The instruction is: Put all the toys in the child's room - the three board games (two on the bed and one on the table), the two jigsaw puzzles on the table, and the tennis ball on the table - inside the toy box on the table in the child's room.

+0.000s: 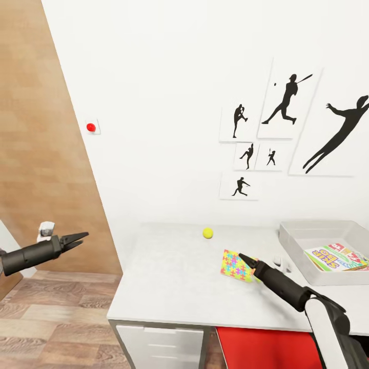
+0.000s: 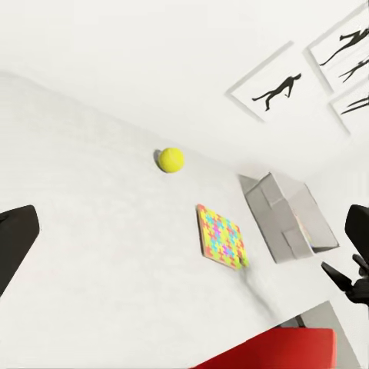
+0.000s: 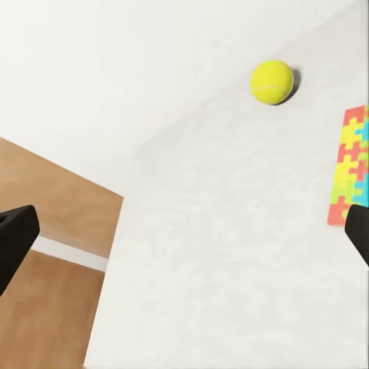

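White table point(image 1: 169, 287), tennis ball point(image 1: 207, 233), jigsaw puzzle point(image 1: 233, 264), toy box point(image 1: 302, 237)

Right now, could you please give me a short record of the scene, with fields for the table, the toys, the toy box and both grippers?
table: white top, against the wall
tennis ball: on the table, near the wall
jigsaw puzzle: flat on the table, between ball and box
toy box: grey, at the table's right end
board game: inside the toy box
left gripper: off the table's left side, empty
right gripper: over the puzzle; grip unclear
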Motion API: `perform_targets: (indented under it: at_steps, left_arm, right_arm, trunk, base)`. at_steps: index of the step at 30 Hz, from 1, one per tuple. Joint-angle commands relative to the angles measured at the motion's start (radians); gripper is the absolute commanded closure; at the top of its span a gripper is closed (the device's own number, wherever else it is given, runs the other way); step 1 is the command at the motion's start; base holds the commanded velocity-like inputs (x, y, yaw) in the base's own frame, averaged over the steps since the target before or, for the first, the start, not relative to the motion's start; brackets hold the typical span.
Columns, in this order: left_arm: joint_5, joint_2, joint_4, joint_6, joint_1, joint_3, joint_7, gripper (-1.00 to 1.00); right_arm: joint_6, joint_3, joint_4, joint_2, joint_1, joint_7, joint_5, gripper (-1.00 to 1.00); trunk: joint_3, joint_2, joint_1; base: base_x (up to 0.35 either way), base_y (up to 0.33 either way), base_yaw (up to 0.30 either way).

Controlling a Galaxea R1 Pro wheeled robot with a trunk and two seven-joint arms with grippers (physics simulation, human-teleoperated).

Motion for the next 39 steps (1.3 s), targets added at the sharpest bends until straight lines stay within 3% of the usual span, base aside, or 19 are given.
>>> perform_targets:
  at_steps: [1, 9, 27, 32, 37, 39]
  left_arm:
    - [-0.004, 0.0, 0.0, 0.003, -0.001, 0.001, -0.001, -1.0]
    - [-0.015, -0.002, 0.0, 0.002, -0.001, -0.002, 0.05, -1.0]
    - [-0.016, -0.003, 0.0, 0.001, -0.001, -0.002, 0.064, -1.0]
    - [-0.016, -0.003, 0.0, 0.001, -0.001, -0.002, 0.064, -1.0]
    - [-0.016, -0.004, 0.0, 0.001, -0.001, -0.003, 0.064, -1.0]
    - [-0.016, -0.004, 0.0, 0.001, -0.001, -0.003, 0.064, -1.0]
  right_arm:
    - [0.006, 0.0, 0.0, 0.0, -0.001, 0.002, 0.003, -1.0]
    - [0.007, 0.005, 0.004, 0.0, -0.006, -0.007, 0.0, -1.0]
    - [0.008, 0.005, 0.016, -0.003, -0.01, -0.017, 0.002, -1.0]
    - [0.007, 0.006, 0.017, -0.001, -0.011, -0.089, 0.001, -1.0]
    - [-0.001, 0.008, 0.016, 0.002, -0.013, -0.23, 0.001, -1.0]
    - [-0.002, 0.008, 0.015, 0.002, -0.013, -0.253, 0.001, -1.0]
  trunk:
    - [-0.002, -0.002, 0.001]
    - [-0.002, -0.002, 0.001]
    - [-0.002, -0.002, 0.001]
    - [-0.002, -0.002, 0.001]
    - [-0.002, -0.002, 0.001]
    - [-0.002, -0.002, 0.001]
  base:
    - [0.0, 0.0, 0.0]
    - [0.114, 0.085, 0.0]
    - [0.184, 0.149, 0.0]
    - [0.029, 0.007, 0.0]
    - [0.007, 0.002, 0.0]
    - [0.003, 0.001, 0.0]
